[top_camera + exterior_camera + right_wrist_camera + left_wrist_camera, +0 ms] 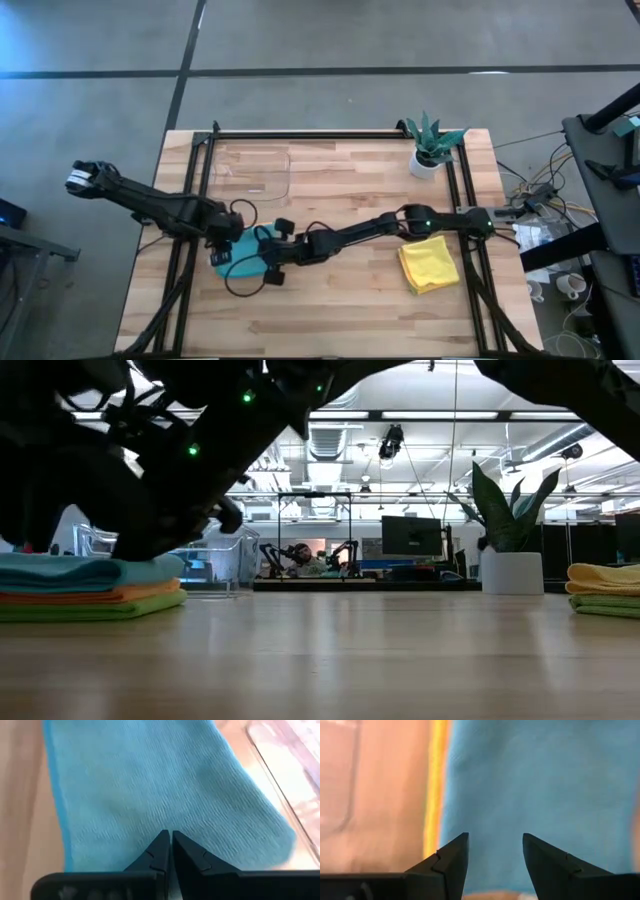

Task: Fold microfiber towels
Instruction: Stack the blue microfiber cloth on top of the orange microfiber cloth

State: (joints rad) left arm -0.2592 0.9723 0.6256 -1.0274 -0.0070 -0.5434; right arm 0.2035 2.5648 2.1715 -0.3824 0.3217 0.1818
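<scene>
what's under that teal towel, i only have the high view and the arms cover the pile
Observer: In the low view the teal towel tops a stack, with an orange towel under it and a lime green towel at the bottom.
Operator: is the right gripper open
Observer: No, the right gripper is shut, its tips over the teal cloth.
Operator: and the left
Observer: The left gripper is open, with teal cloth showing in the gap.
Operator: yellow towel lying alone
Observer: No, the yellow towel lies on a second lime green towel.
</scene>
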